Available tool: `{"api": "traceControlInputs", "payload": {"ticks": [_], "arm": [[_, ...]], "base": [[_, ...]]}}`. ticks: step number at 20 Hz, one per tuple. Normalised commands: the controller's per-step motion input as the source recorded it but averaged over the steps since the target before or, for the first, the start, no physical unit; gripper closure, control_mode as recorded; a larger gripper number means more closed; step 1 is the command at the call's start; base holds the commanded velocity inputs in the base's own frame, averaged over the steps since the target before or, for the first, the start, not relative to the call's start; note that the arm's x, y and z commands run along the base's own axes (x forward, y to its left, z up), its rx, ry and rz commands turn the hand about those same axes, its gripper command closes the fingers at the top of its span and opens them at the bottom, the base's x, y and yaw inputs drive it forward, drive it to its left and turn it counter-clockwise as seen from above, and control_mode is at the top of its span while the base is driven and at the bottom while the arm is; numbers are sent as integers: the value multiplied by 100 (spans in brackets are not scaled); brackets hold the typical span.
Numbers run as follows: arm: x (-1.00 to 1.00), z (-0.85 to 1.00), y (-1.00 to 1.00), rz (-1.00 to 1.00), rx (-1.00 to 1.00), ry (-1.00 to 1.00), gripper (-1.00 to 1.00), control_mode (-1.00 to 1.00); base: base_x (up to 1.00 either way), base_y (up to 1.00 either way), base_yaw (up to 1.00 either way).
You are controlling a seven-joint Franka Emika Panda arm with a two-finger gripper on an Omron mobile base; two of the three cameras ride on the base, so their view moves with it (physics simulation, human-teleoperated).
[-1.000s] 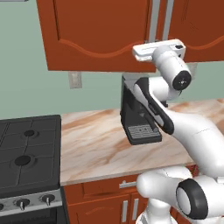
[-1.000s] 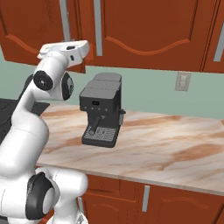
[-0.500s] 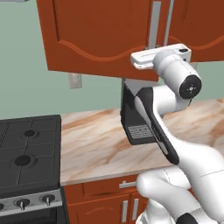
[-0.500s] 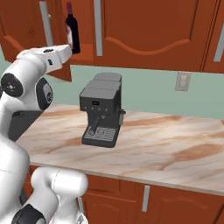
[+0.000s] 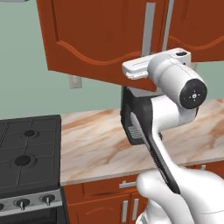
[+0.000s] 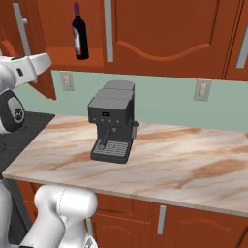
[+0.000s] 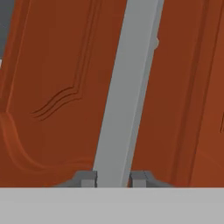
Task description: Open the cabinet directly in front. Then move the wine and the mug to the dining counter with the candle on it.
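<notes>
Reddish-brown wooden cabinet (image 5: pixel 100 39) with arched-panel doors; its left door stands swung out from the wall, its smooth grain and carved arch line showing close in the hand view. The gripper (image 7: pixel 113 178) sits at the lower end of the door's handle (image 7: pixel 127 87), a flat, matte silver bar running vertically. One dark finger tip lies on each side of the bar, seemingly closed against it, though contact is hard to confirm at this range. In the right base view the opened compartment shows the wine (image 6: pixel 80 33), a dark glass bottle with a dark red capsule and a red-and-white label, standing upright on the inner shelf. Below, a boxy dark grey coffee machine (image 6: pixel 112 127) stands on the beige, brown-veined marble worktop (image 6: pixel 193 164). A black cooktop (image 5: pixel 26 153) with round burners lies at the worktop's left end. A pale outlet plate (image 6: pixel 202 90) is set in the green wall.
</notes>
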Motion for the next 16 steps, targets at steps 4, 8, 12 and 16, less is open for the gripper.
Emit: {"api": "traceControlInputs", "payload": {"ticks": [4,8,12,16], "arm": [[-45,0,40,0,-4,10,100,-100],[-2,0,15,0,-1,5,100,-100],[0,0,3,0,0,0,-100,-100],[-7,0,1,0,0,0,-100,-100]], "base": [[0,0,0],[0,0,0],[0,0,0],[0,0,0]]}}
